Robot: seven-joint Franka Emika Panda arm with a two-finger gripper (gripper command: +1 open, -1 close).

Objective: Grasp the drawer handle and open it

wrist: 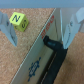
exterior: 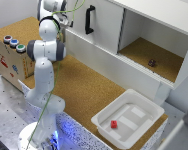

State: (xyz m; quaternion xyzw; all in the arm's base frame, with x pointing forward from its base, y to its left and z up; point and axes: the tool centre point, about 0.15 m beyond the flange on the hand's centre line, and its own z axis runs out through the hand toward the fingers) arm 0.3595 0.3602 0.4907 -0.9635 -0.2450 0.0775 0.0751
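Currently, the white Franka arm (exterior: 45, 75) stands on its round base at the near edge of the cork-covered table (exterior: 89, 92), with its upper links reaching up toward the white cabinet (exterior: 139, 37). The gripper (exterior: 64, 19) is partly hidden behind the arm's own links in the exterior view, close to the cabinet's sliding panel. That panel carries the black handle (exterior: 89, 19), mounted upright on the white front face, just to the exterior view's right of the gripper.

In the wrist view, the gripper (wrist: 41, 29) is spread wide, nothing between its fingers (wrist: 72, 27). The box's black drawer handle (wrist: 51, 44) lies near one fingertip, not enclosed. A yellow-green cube (wrist: 18, 20) marked with a letter rests on the cork beside the other finger.

Beyond the panel's handle, the cabinet's open compartment holds a small dark object (exterior: 152, 63) on its cork floor. A white tray (exterior: 153, 109) sits on the table below the cabinet, with a small red block (exterior: 114, 124) inside. A cardboard box (exterior: 9, 60) bearing coloured buttons (exterior: 13, 43) stands behind the arm.
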